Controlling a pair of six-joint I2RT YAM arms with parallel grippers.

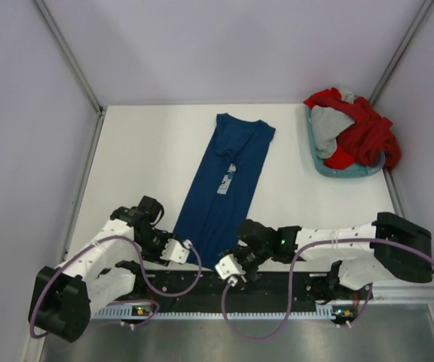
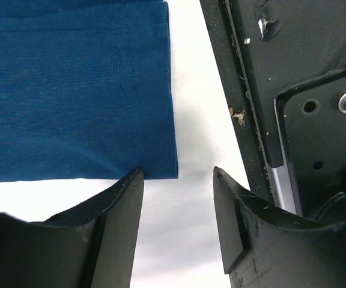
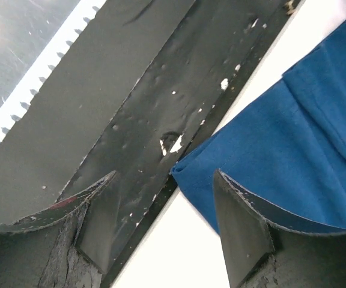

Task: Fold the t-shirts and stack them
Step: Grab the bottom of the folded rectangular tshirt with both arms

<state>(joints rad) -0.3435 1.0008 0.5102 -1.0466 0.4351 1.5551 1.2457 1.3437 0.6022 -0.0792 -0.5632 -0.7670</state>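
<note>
- Table [image 1: 142, 151]: white, fills the middle of the top view.
- Navy shirt [image 1: 228, 177]: folded into a long narrow band, flat at centre frame, collar toward the top, hem at the bottom between the two claws; a sliver of pale print shows mid-length.
- Basket [image 1: 316, 160]: light blue, upper right; red shirt [image 1: 368, 134] and grey shirt [image 1: 328, 124] heaped in it, spilling over the rim.
- Black strip [image 1: 292, 290]: runs along the bottom edge of the table.
- Left claw [image 2: 178, 174]: spread, pinching nothing; a hem corner lies between its tips.
- Right claw [image 3: 164, 175]: spread, pinching nothing; the other hem corner shows between its tips, overlapping the strip.
</note>
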